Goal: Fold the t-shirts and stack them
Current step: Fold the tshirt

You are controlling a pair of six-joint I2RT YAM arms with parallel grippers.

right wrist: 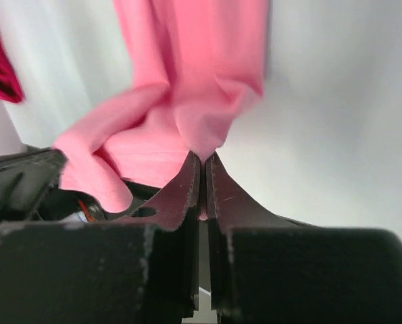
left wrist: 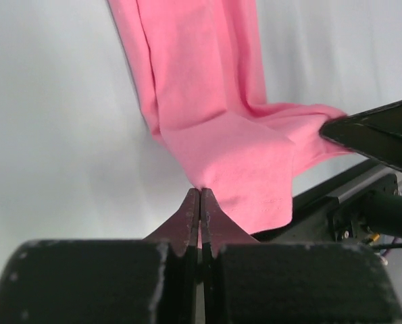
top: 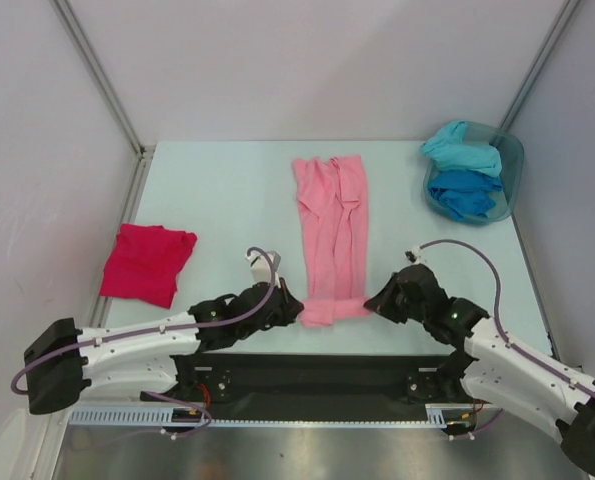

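Fingers [left wrist: 188, 221] on left gripper [top: 299, 309] and right gripper [top: 370, 300] pinch the light pink t-shirt's [top: 329, 225] near corners; lift evenly, carry both level to its far edge.

The pink t-shirt [top: 332, 235] is plain light pink, without print. The crimson-magenta t-shirt [top: 149, 262] is likewise plain. The turquoise t-shirt [top: 462, 148] and the blue t-shirt [top: 465, 192] are solid-coloured. The tub [top: 512, 165] is translucent teal. The table [top: 217, 190] is pale mint. The left gripper [left wrist: 199, 196] and right gripper [right wrist: 202, 162] are black. The left arm [top: 127, 345] and right arm [top: 522, 365] are white with black joints.
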